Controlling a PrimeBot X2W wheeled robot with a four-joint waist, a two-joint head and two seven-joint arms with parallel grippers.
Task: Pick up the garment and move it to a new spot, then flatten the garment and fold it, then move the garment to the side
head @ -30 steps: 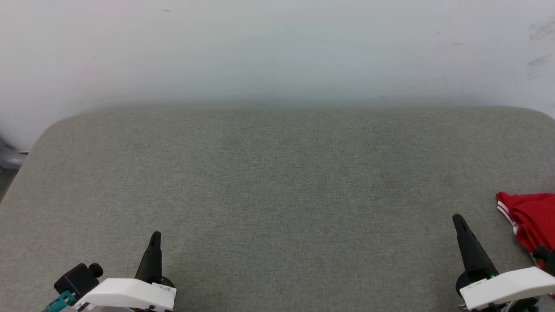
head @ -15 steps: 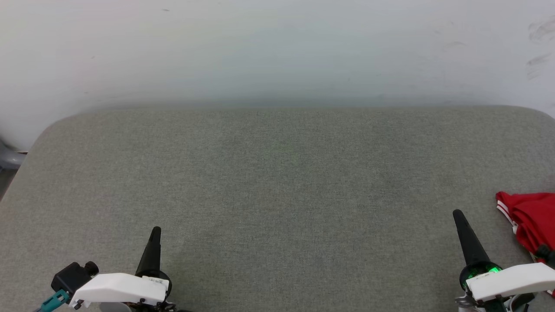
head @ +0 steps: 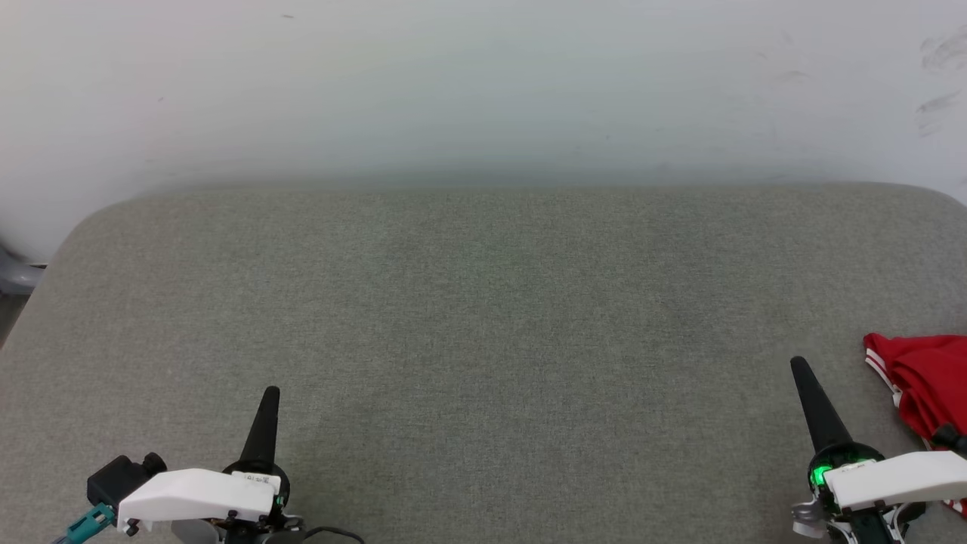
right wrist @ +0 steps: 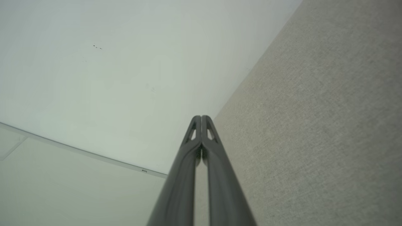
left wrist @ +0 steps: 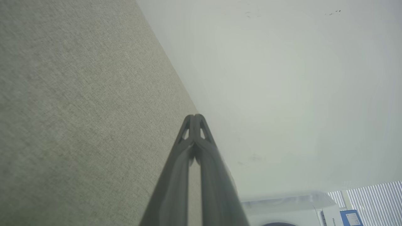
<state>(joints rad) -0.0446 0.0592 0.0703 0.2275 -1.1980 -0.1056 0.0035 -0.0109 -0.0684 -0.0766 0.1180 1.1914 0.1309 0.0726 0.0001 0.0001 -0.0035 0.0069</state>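
The left gripper (head: 270,394) has its two long dark fingers pressed tip to tip and holds nothing. It sits low at the near left over the grey woven-fabric worktop (head: 483,317). The right gripper (head: 798,368) is likewise fully closed and empty, at the near right. Both point toward the pale wall (head: 483,91) and stand well apart. I judge this a parked stance that leaves the middle of the worktop free.

The garment (head: 922,378), red thin fabric with red-and-white striped trim, lies on the worktop at the far right, just beside the right gripper and clear of its fingers. The picture edge crops it, so I cannot tell whether it is bunched or folded. This position fits either cloth awaiting pick-up or cloth already set aside.

The visible part runs from its far-left corner toward the near right, with the striped edge facing left. Its true long axis cannot be determined.
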